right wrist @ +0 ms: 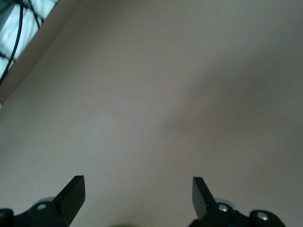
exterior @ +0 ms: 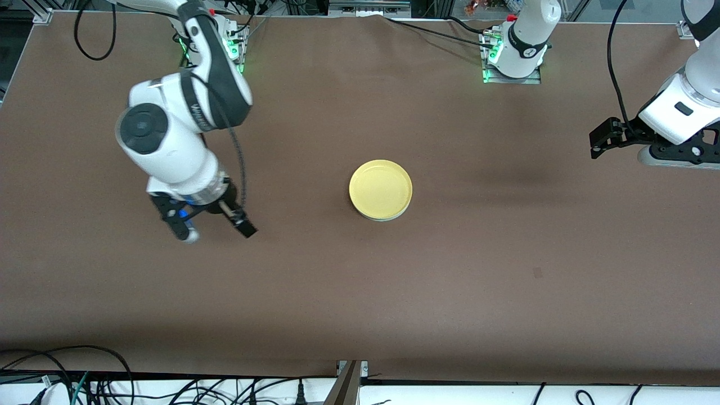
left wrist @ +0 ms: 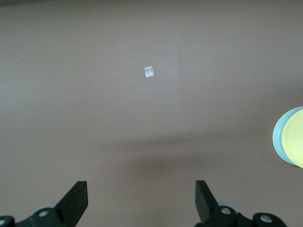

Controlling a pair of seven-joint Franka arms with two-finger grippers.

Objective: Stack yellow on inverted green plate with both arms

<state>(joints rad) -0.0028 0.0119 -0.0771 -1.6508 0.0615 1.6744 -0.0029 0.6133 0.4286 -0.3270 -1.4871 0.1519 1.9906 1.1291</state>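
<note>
**A:** Front view first: how do the tools stand?

**B:** The right tool (exterior: pixel 216 228) hangs over bare tabletop (exterior: pixel 506 270) toward the right arm's end, its fingers spread wide with nothing between them. Its own wrist view shows the same: two black fingertips (right wrist: pixel 71 194) far apart over plain brown surface. The left tool (exterior: pixel 599 140) is over the left arm's end of the tabletop, also spread wide and holding nothing, as its wrist view confirms.

**A:** And the plates?

**B:** The yellow (exterior: pixel 381 189) sits near the middle of the tabletop, well apart from both tools. It is round, shallow, pale yellow, right way up, with a low raised rim. It lies on top of the green plate (exterior: pixel 388 218), of which only a thin pale sliver shows under the edge nearer the camera.

**A:** Any better look at the green?

**B:** In the left wrist view a mint crescent (left wrist: pixel 277 137) peeks out beside the yellow (left wrist: pixel 293 142). Whether it is inverted, I cannot tell.

**A:** Anything else?

**B:** A small pale square mark (left wrist: pixel 149 71) on the tabletop, well apart from the plates.
</note>
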